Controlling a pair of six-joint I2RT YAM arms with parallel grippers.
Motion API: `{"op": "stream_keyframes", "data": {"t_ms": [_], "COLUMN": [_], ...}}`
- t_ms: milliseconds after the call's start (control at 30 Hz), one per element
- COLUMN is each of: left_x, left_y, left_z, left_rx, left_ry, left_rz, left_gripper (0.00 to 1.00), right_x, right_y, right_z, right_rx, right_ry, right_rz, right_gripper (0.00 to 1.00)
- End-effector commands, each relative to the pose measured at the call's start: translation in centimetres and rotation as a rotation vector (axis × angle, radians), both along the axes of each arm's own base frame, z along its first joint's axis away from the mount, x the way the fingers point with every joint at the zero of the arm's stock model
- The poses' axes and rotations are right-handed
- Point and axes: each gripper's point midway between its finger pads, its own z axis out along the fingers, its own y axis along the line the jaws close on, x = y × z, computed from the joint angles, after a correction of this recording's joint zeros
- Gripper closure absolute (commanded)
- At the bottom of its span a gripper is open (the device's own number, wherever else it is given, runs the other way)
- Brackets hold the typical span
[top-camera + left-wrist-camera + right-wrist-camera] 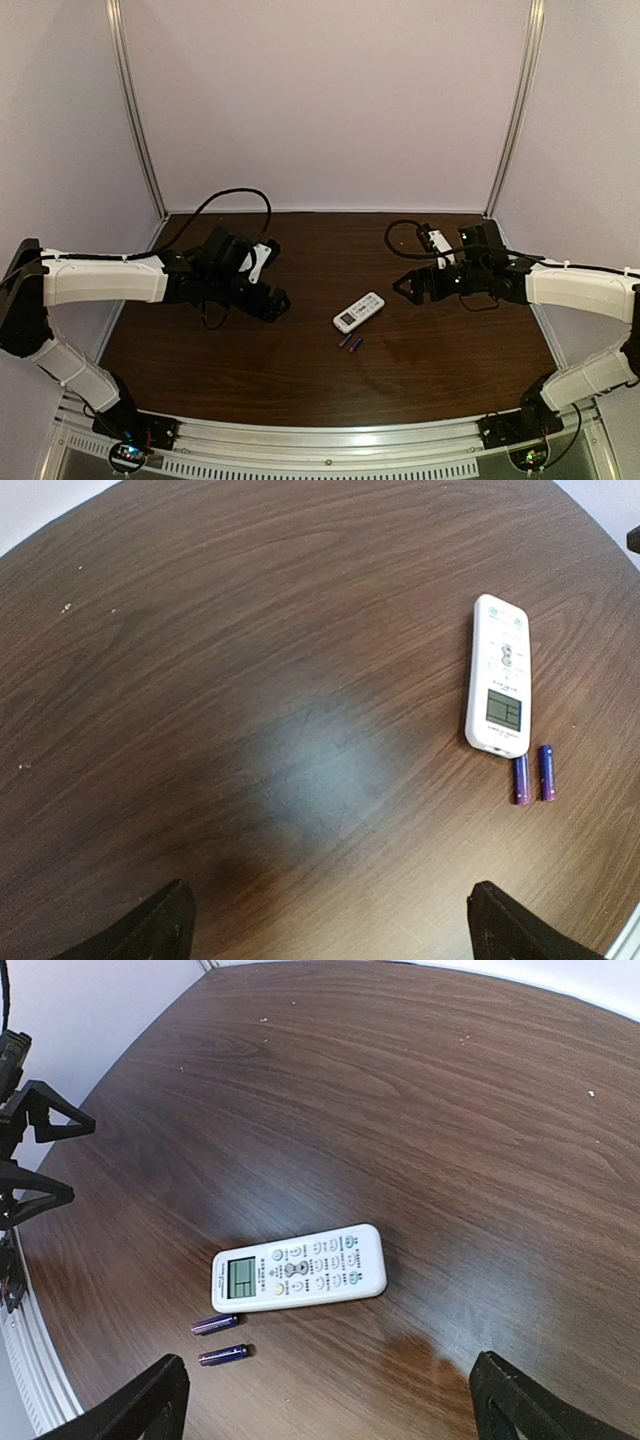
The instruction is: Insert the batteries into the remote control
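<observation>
The white remote control lies face up, display and buttons showing, in the middle of the dark wooden table. It also shows in the left wrist view and the right wrist view. Two purple-blue batteries lie side by side just in front of its display end, seen too in the left wrist view and the right wrist view. My left gripper is open and empty, left of the remote. My right gripper is open and empty, right of the remote. Both hover above the table.
The table is dark brown wood, with pale walls at the back and sides and a metal rail at the near edge. Cables loop behind each arm. Small pale specks dot the far tabletop.
</observation>
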Motion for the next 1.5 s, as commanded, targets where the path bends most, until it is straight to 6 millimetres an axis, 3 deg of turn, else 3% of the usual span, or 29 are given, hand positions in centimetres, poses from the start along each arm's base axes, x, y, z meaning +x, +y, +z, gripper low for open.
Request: {"op": "stream_keyframes", "data": {"t_ms": [0, 233, 433, 533, 767, 967, 1233, 1467], "left_x": [0.5, 0.8, 0.5, 1.0, 1.8, 2.5, 2.3, 2.7], "left_y": [-3.8, -11.2, -17.1, -18.6, -20.0, -19.9, -19.6, -18.7], "left_z": [2.7, 2.3, -0.3, -1.9, -4.9, -7.4, -9.2, -10.7], "left_rx": [-0.075, -0.110, -0.088, -0.080, -0.010, 0.067, 0.104, 0.171], "left_ry": [-0.044, -0.002, 0.027, 0.062, 0.073, 0.083, 0.107, 0.097], "left_rz": [-0.106, -0.260, -0.335, -0.331, -0.308, -0.275, -0.280, -0.263], "left_gripper": [0.03, 0.03, 0.03, 0.07, 0.10, 0.13, 0.26, 0.44], "right_x": [0.7, 1.1, 1.2, 1.2, 1.3, 1.2, 1.6, 1.6], "right_y": [-2.2, -4.2, -6.4, -6.8, -7.0, -7.1, -7.2, -7.3], "right_z": [0.1, 0.8, 1.2, 1.3, 1.0, -0.3, 0.0, 0.4], "right_rx": [0.008, 0.097, 0.159, 0.164, 0.165, 0.150, 0.151, 0.153], "right_ry": [-0.005, 0.001, 0.002, 0.001, 0.003, 0.033, 0.008, -0.004], "right_rz": [-0.068, -0.121, -0.174, -0.186, -0.190, -0.193, -0.203, -0.204], "right_gripper": [0.00, 0.00, 0.00, 0.00, 0.00, 0.00, 0.00, 0.00]}}
